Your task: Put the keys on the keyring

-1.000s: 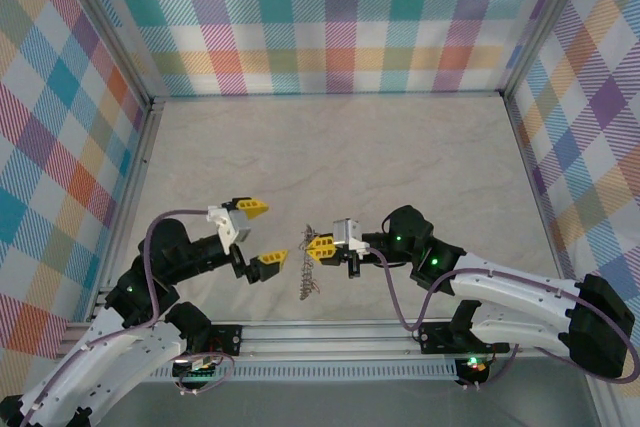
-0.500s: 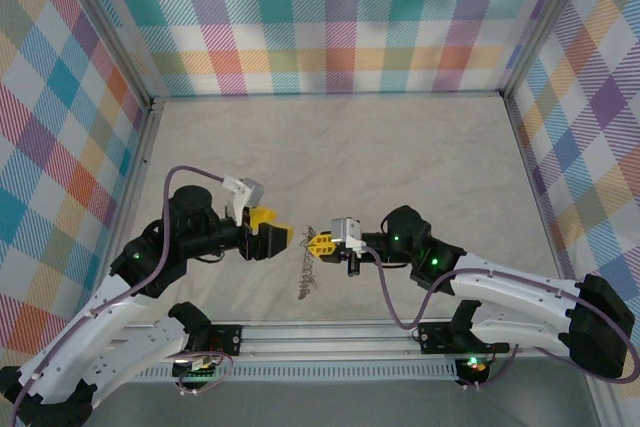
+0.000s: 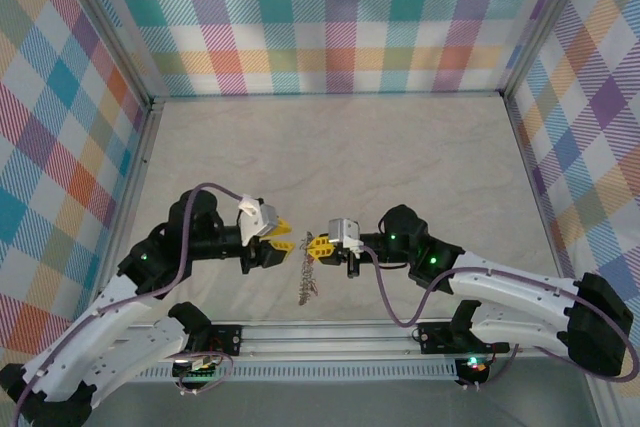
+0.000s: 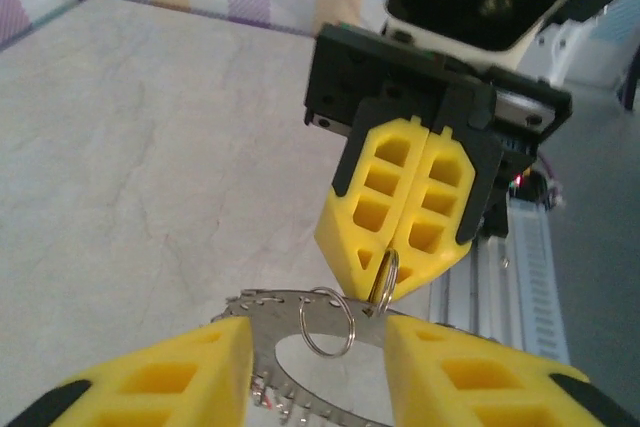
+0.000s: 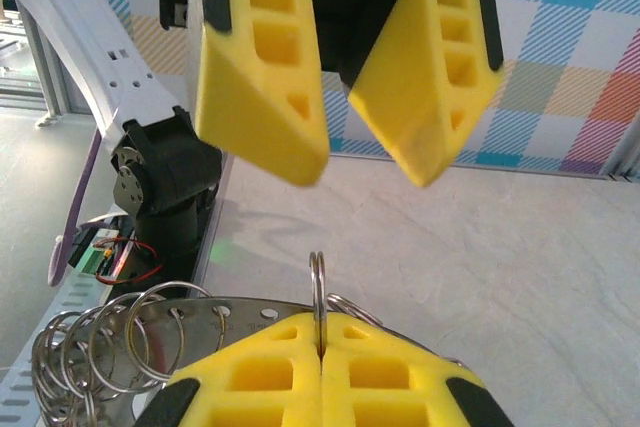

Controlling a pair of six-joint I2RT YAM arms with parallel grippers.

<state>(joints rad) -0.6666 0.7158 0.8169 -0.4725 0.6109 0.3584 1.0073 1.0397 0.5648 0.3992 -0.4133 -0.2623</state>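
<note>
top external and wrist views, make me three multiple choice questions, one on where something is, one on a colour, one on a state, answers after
1. In the top view, the metal plate with its rings is
A. against the far wall
B. on the near side of the two pincers' tips, by the front rail
C. in the far left corner

2. The pincer fingers are
A. yellow
B. blue
C. grey

3. The right pincer is
A. wide open
B. shut on nothing
C. shut on a split ring

Answers:
1 B: the plate shows just nearer the rail than the gap between the left pincer and the right pincer.
2 A: all four fingers are yellow in both wrist views.
3 C: its fingers meet, with the ring standing upright between them.
</note>
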